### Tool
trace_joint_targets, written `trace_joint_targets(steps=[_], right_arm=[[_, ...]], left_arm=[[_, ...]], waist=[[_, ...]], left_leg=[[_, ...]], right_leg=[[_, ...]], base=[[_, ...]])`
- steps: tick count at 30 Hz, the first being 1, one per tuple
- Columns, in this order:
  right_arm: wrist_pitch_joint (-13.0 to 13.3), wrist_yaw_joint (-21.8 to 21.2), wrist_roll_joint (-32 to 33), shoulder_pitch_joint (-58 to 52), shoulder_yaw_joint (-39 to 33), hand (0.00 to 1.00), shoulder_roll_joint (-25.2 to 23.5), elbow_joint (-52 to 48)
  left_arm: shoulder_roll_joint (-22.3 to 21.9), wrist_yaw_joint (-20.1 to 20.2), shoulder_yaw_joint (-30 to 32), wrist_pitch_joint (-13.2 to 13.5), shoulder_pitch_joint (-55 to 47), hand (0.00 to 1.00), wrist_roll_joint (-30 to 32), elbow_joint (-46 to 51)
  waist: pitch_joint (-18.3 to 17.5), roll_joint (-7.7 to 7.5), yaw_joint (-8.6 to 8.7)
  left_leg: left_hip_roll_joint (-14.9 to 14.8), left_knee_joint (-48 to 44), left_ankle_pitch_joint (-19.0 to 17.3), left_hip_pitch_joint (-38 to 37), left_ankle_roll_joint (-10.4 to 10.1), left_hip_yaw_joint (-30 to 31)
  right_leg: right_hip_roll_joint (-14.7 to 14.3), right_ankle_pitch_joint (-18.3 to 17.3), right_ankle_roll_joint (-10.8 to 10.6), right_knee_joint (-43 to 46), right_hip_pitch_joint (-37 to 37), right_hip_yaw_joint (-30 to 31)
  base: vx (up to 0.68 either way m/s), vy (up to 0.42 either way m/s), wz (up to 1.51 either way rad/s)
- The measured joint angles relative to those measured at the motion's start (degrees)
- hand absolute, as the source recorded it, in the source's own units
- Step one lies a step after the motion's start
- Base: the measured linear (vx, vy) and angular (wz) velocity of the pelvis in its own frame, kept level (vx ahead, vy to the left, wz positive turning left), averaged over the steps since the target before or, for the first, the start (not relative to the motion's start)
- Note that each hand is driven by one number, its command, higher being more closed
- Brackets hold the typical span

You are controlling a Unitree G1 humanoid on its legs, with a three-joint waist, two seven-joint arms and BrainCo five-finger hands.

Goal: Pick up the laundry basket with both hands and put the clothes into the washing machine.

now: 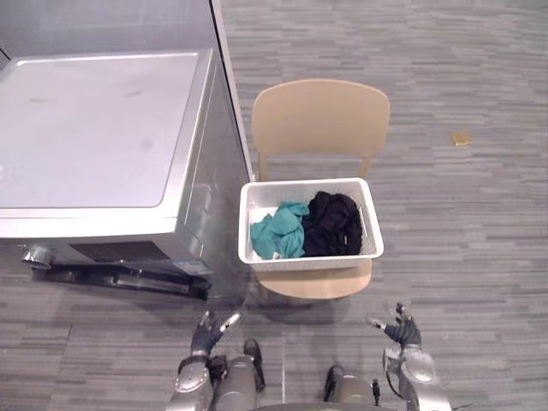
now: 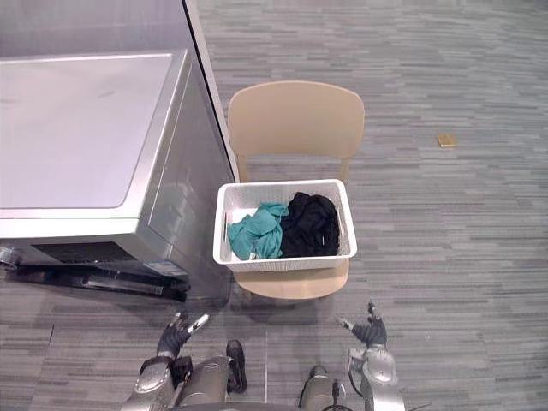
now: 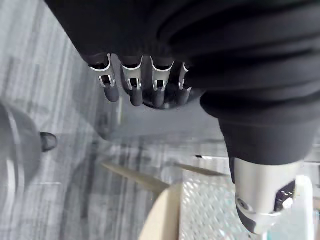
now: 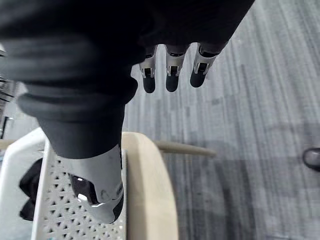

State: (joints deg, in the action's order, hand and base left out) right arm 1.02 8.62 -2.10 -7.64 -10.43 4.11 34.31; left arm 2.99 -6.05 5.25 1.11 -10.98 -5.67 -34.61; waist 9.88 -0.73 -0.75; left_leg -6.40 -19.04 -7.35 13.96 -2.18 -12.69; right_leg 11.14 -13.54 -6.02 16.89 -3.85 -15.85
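The silver washing machine stands just beside a tan chair whose seat seemingly lifts the white laundry basket, holding a teal garment and a black garment, within reach of the left hand and right hand, which hover below either corner, empty, with fingers loosely spread, likely for a two-sided lift.

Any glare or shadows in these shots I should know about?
Left eye view: the washing machine has a soft sheen on top, no hard glare; the chair casts a soft shadow under its seat. Right wrist view: the right hand glints at its thumb.
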Motion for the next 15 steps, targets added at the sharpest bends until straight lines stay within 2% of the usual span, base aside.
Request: trace_joint_targets(steps=[5, 8, 11, 12, 13, 14, 15], right_arm=[[0.03, 0.03, -0.25, 2.00, -0.55, 0.00, 1.45, 7.23], [0.19, 0.14, -0.13, 4.01, -0.53, 0.00, 1.89, 9.50], [0.49, 0.52, 1.12, 4.70, -0.85, 0.00, 1.92, 9.43], [0.69, 1.28, 1.69, 5.25, -1.25, 0.00, 1.97, 9.18], [0.80, 1.42, 1.72, 5.45, -1.67, 0.00, 1.97, 9.12], [0.99, 1.43, 1.74, 5.92, -2.92, 0.00, 1.88, 8.99], [1.04, 1.47, 1.80, 6.18, -3.15, 0.00, 1.93, 8.14]], left_arm=[[2.21, -2.11, 4.01, -0.13, 0.65, 0.00, 1.60, -7.10], [3.00, -3.29, 4.40, 0.42, 1.25, 0.00, 1.80, -7.69], [2.32, -4.28, 4.42, 0.53, 1.52, 0.00, 1.75, -6.97], [1.57, -4.35, 4.31, 0.60, 1.75, 0.00, 1.75, -5.62], [1.18, -4.36, 4.30, 0.72, 2.25, 0.00, 1.75, -5.01], [-0.06, -4.59, 4.76, 0.83, 3.47, 0.00, 1.71, -4.31], [-0.92, -4.73, 5.63, 0.51, 3.43, 0.00, 1.71, -4.29]], waist=[[-0.18, -0.13, 0.02], [-0.05, -0.28, -0.10], [0.30, 0.04, -0.92], [0.61, 0.53, -1.76], [0.71, 0.45, -1.71], [1.02, 0.34, -1.95], [0.95, 0.60, -1.71]], left_leg=[[1.40, 2.18, 1.58, -1.76, -0.36, 3.09], [2.91, 3.13, 4.97, 0.56, -0.17, 6.85], [3.92, 4.54, 10.34, 4.47, -0.60, 9.71], [5.13, 7.61, 15.08, 5.96, -1.50, 11.21], [5.79, 11.14, 18.95, 6.17, -3.41, 12.10], [4.21, 7.55, 15.18, 7.66, -1.51, 4.50], [1.23, -2.21, 6.39, 7.92, 2.19, -5.38]], right_leg=[[-0.08, 0.21, -0.24, -2.14, 3.86, -3.11], [0.07, 0.35, -0.01, -2.08, 4.36, -7.92], [0.09, 0.21, 1.03, -0.84, 3.08, -13.37], [0.00, -0.26, 2.71, -0.05, 1.44, -15.65], [0.26, -0.59, 3.90, -0.73, 0.91, -16.86], [1.80, -0.01, 3.36, -0.88, -0.23, -20.56], [2.92, 0.09, 3.44, 0.29, -0.88, -22.88]], base=[[0.03, -0.039, 0.34], [-0.05, -0.031, 0.81], [-0.15, -0.048, 1.12], [-0.18, -0.018, 1.15], [-0.20, -0.014, 1.54], [-0.25, -0.037, 1.48], [-0.15, -0.037, 1.33]])
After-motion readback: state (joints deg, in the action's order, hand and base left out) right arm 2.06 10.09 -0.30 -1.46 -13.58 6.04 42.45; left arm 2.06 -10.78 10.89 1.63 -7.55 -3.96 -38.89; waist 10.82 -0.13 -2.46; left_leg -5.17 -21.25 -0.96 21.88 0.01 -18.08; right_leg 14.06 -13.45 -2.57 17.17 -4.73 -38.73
